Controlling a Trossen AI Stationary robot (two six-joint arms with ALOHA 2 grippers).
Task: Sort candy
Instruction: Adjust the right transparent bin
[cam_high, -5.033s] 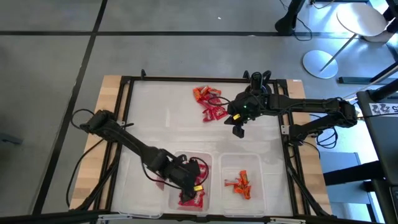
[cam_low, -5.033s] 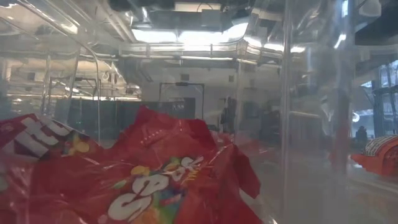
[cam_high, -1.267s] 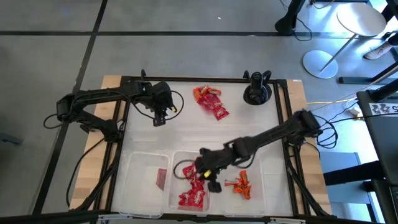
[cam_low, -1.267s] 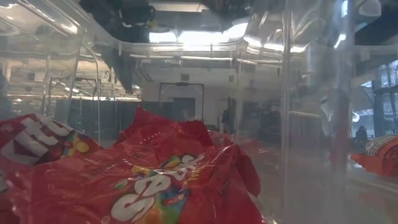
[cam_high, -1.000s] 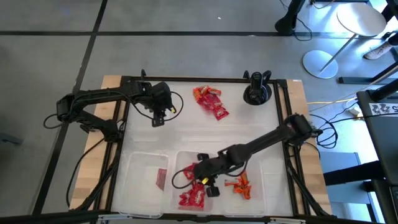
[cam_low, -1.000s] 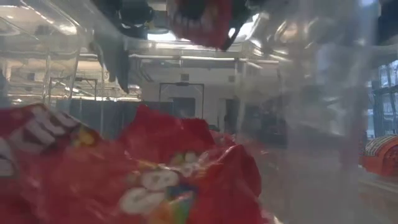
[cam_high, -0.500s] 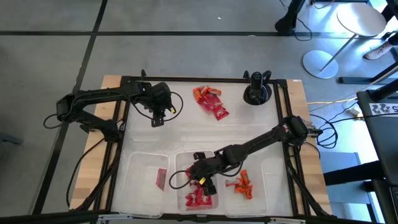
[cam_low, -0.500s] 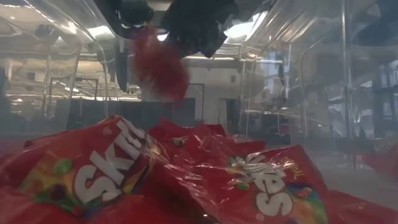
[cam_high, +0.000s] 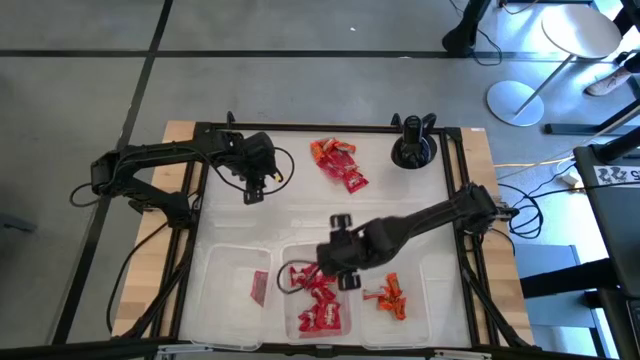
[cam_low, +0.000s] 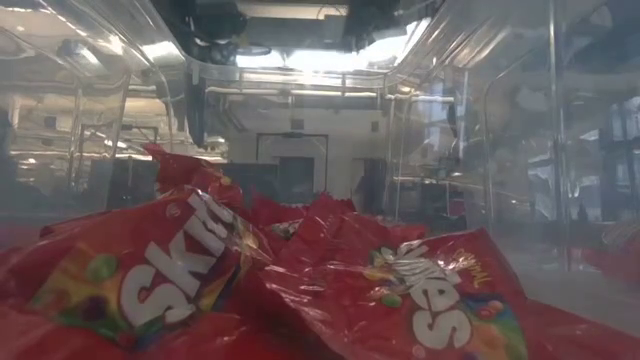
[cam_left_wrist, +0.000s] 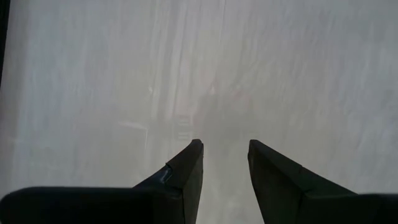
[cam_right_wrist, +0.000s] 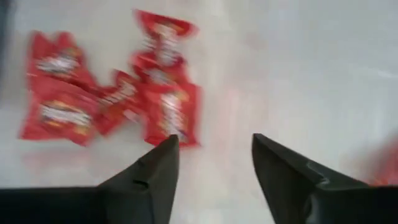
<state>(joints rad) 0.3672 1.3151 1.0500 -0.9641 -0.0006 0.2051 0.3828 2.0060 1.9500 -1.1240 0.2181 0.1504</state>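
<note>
The right claw (cam_high: 343, 275) hangs open and empty over the middle bin (cam_high: 286, 318), where red packets (cam_high: 322, 308) lie. More candy (cam_high: 338, 166) waits far across the counter (cam_high: 420, 215); a hasty reach could scatter it. The left claw (cam_high: 252, 192), part-open and empty, waits.

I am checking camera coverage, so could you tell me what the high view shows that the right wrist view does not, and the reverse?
Only the high view shows the left gripper over bare table, the unsorted candy pile, the left bin's single bar and the orange pieces. Only the right wrist view shows the right gripper's open, empty jaws close up. Both show the red packets in the middle bin.
</note>
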